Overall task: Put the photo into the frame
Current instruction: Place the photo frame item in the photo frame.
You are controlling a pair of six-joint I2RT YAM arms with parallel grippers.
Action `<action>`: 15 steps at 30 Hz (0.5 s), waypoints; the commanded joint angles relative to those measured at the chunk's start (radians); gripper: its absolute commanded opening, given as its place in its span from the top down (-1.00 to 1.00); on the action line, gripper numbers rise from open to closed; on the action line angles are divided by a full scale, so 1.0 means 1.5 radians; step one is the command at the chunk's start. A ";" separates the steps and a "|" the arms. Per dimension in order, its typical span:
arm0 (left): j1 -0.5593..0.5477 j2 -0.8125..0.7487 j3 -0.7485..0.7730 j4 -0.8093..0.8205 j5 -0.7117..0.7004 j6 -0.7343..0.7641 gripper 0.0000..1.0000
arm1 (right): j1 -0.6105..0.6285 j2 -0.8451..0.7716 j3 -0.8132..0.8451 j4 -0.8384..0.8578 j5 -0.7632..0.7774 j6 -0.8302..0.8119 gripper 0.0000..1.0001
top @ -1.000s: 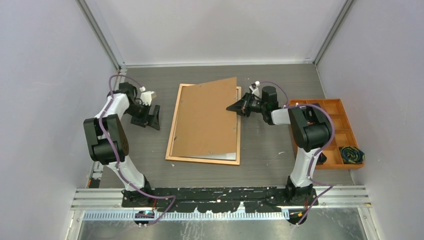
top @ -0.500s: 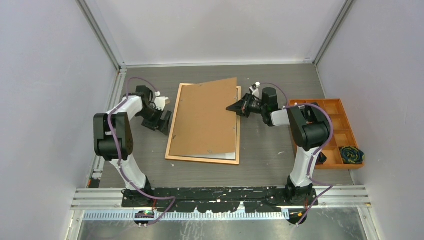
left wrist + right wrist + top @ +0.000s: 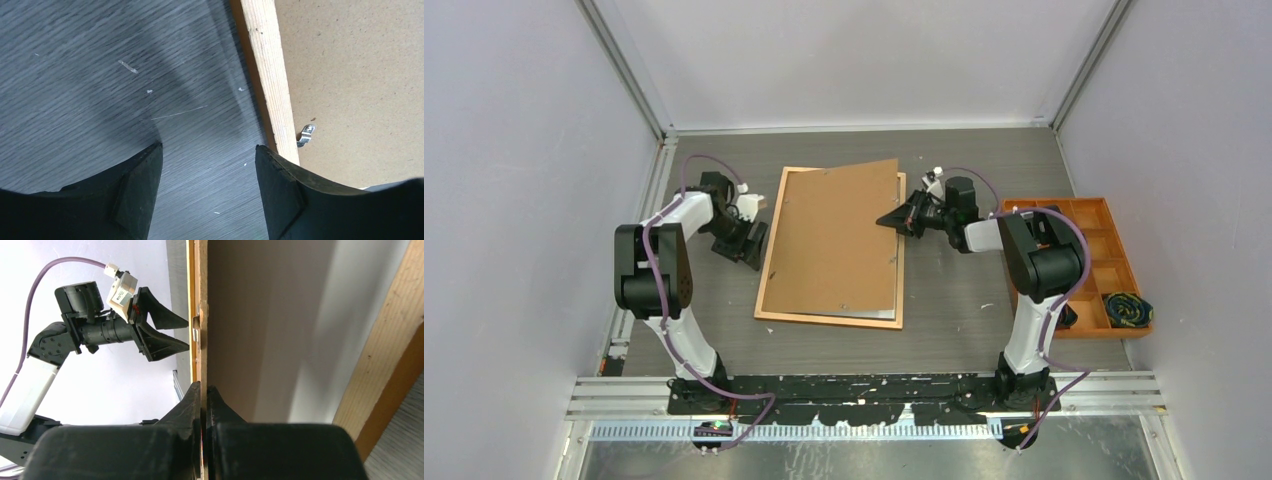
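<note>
The frame (image 3: 824,320) lies on the table with its thin wooden border up. A plain brown backing board (image 3: 834,240) rests over it, skewed, its right edge raised. My right gripper (image 3: 896,217) is shut on that raised edge; the right wrist view shows the fingers (image 3: 204,387) pinching the board's rim. A pale white sheet, apparently the photo (image 3: 869,312), shows under the board at the near right. It also appears beneath the board as the photo (image 3: 320,340). My left gripper (image 3: 754,240) stands open and empty beside the frame's left rail (image 3: 270,75), fingertips (image 3: 207,147) over bare table.
An orange compartment tray (image 3: 1054,203) sits at the right and holds a dark coiled thing (image 3: 1127,310). A small metal clip (image 3: 306,135) sits on the board just inside the left rail. Walls close in the table on three sides.
My left gripper has moved right, up to the frame's left rail, and its jaws have narrowed somewhat. The right gripper keeps hold of the board, which has sunk slightly.
</note>
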State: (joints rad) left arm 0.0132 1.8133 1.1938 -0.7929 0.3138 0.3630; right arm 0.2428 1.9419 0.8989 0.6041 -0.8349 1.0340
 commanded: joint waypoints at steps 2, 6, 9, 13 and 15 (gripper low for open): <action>-0.023 0.006 -0.011 0.025 0.002 0.000 -0.34 | 0.019 -0.049 0.011 0.005 0.049 -0.034 0.89; -0.028 0.007 -0.016 0.027 0.006 0.001 -0.31 | 0.029 -0.050 0.016 -0.017 0.067 -0.047 0.77; -0.030 0.006 -0.019 0.027 0.008 0.003 -0.30 | 0.040 -0.053 0.028 -0.072 0.088 -0.078 0.63; -0.031 0.000 -0.023 0.027 0.011 0.006 -0.28 | 0.056 -0.066 0.057 -0.194 0.128 -0.142 0.29; -0.031 -0.004 -0.025 0.027 0.010 0.008 -0.27 | 0.066 -0.077 0.075 -0.264 0.150 -0.179 0.11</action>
State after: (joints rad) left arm -0.0242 1.8133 1.1866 -0.7750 0.2981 0.3698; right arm 0.3000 1.9083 0.9371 0.3912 -0.6765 0.9051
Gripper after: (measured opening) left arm 0.641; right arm 0.390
